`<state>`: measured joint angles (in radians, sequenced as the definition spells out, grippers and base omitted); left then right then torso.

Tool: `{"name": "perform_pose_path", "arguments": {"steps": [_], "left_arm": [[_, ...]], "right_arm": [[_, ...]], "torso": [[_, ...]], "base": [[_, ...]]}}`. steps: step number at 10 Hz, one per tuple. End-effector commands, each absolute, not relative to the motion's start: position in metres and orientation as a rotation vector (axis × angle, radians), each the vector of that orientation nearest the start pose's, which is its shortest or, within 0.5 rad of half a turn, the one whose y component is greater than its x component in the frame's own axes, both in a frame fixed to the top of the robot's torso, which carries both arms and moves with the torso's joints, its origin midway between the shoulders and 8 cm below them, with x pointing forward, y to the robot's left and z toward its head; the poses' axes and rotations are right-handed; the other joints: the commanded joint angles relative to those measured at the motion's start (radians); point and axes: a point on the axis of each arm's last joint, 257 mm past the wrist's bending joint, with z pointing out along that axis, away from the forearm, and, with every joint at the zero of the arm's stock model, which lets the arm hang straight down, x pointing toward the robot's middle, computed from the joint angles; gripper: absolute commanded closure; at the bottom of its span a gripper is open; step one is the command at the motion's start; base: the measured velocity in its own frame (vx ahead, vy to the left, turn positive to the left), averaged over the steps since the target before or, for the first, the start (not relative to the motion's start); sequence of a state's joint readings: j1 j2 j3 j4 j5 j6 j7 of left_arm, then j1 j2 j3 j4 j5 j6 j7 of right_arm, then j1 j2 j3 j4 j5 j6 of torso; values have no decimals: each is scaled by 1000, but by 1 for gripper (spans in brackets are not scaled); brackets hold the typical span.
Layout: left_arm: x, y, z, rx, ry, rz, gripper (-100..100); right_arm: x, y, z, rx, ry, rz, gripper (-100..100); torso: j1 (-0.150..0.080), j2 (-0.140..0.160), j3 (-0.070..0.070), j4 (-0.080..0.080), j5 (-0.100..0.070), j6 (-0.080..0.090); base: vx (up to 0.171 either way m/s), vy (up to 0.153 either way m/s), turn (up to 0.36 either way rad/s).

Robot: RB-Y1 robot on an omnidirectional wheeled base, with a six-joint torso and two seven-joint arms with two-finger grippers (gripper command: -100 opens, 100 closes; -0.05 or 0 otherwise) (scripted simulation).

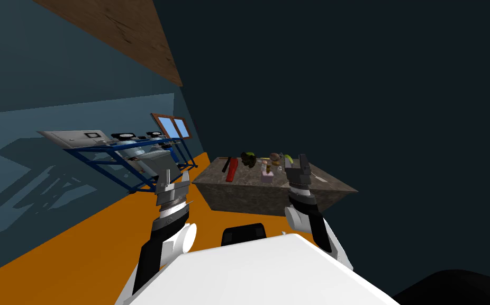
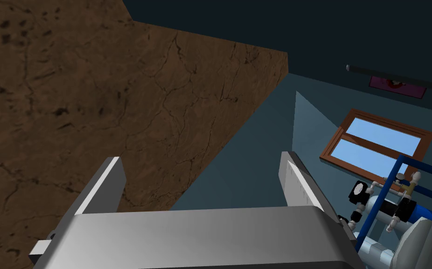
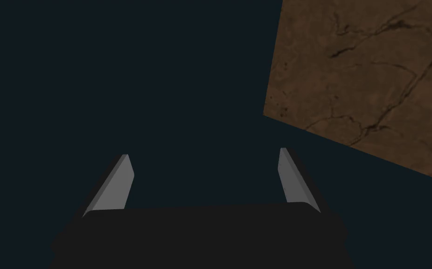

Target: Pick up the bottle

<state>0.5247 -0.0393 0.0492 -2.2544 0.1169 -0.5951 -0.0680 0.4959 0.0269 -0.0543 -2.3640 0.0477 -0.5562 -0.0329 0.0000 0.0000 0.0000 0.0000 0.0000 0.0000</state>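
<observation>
A small pale pink bottle [image 1: 266, 175] with a clear top stands upright near the front edge of a grey stone-topped table [image 1: 312, 182] ahead of me. My right gripper [image 1: 298, 165] is raised just to the right of the bottle, apart from it. In the right wrist view that gripper [image 3: 203, 180] is open and holds nothing. My left gripper [image 1: 174, 178] hangs left of the table over the floor. Its fingers [image 2: 112, 182] stand wide apart, so the left gripper [image 2: 201, 182] is open and empty.
On the table also lie a long red object [image 1: 232, 169], a dark green lump [image 1: 248, 158], a yellow fruit [image 1: 288, 158] and other small items. A blue-framed rack [image 1: 127, 161] with tanks and gauges stands by the left wall, under a window [image 1: 172, 127]. The floor [image 1: 80, 238] is orange.
</observation>
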Motion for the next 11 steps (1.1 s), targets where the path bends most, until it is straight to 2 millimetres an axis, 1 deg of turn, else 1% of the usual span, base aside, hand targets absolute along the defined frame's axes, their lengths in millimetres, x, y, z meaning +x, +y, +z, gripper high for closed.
{"name": "perform_pose_path", "arguments": {"steps": [1, 3, 4, 5, 7, 8, 10, 11], "left_arm": [[323, 316, 23, -689, 484, -1253, 0], [323, 316, 23, -688, 484, -1252, 0], [323, 316, 23, -688, 484, -1252, 0], [323, 316, 23, -688, 485, -1252, 0], [323, 316, 23, -688, 485, -1252, 0], [323, 316, 23, -688, 485, -1252, 0], [323, 316, 23, -688, 485, -1252, 0], [323, 316, 23, -688, 485, -1252, 0]], "right_arm": [[313, -276, 73, 505, 537, 1298, -100], [311, -259, 75, 464, 574, 1340, -100], [310, -249, 76, 445, 592, 1368, -100], [310, -248, 76, 438, 601, 1369, -100], [306, -226, 75, 402, 643, 1434, -100], [306, -224, 74, 392, 655, 1435, -100], [301, -201, 71, 363, 702, 1504, -100], [301, -197, 69, 349, 723, 1511, -100]], "torso": [[0, 0, 0, 0, 0, 0], [-6, 1, 1, 0, -1, 0], [-8, 2, 1, 0, -2, 0], [-11, 3, 1, 1, -2, 0], [-8, 2, 1, 1, -2, 0], [-10, 3, 2, 1, -2, 0], [-9, 3, 2, 1, -2, 0], [-11, 4, 2, 1, -2, 0]], "base": [[-10, -38, 15], [-26, -110, 38], [-41, -169, 48], [-39, -119, 26], [-43, -132, 58], [-47, -127, 31], [-50, -145, 74], [-46, -136, 48]]}}
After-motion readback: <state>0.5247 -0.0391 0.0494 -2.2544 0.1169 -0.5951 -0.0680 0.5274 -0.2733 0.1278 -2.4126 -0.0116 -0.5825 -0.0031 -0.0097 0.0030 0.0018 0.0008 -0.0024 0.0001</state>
